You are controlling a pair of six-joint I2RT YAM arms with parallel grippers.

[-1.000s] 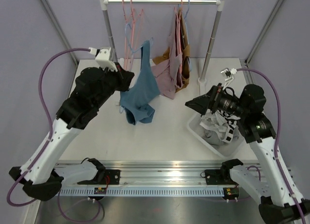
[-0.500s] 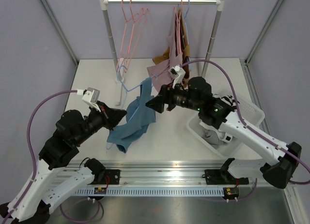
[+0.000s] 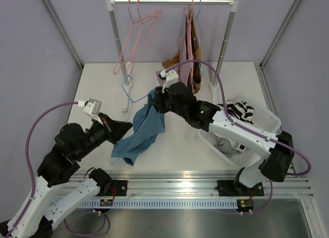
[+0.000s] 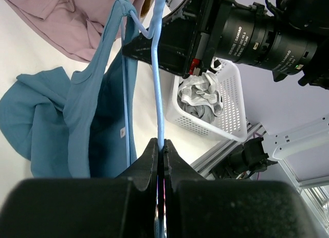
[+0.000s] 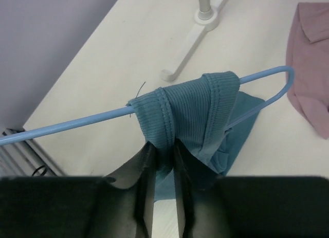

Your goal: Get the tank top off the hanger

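Observation:
A blue tank top hangs from a light blue wire hanger held low over the table's middle. My left gripper is shut on the hanger wire, which runs up between its closed jaws. The tank top's body droops to the right of the wire. My right gripper is at the top of the garment. In its wrist view its jaws are pinched on the ribbed strap, which is folded over the hanger's arm.
A white basket with striped clothes stands at the right. The clothes rack at the back carries empty pink hangers and mauve and brown garments. A mauve garment trails onto the table.
My right arm swung left from the basket to the tank top and closed on its strap. My left arm drew the hanger and top down toward the near left.

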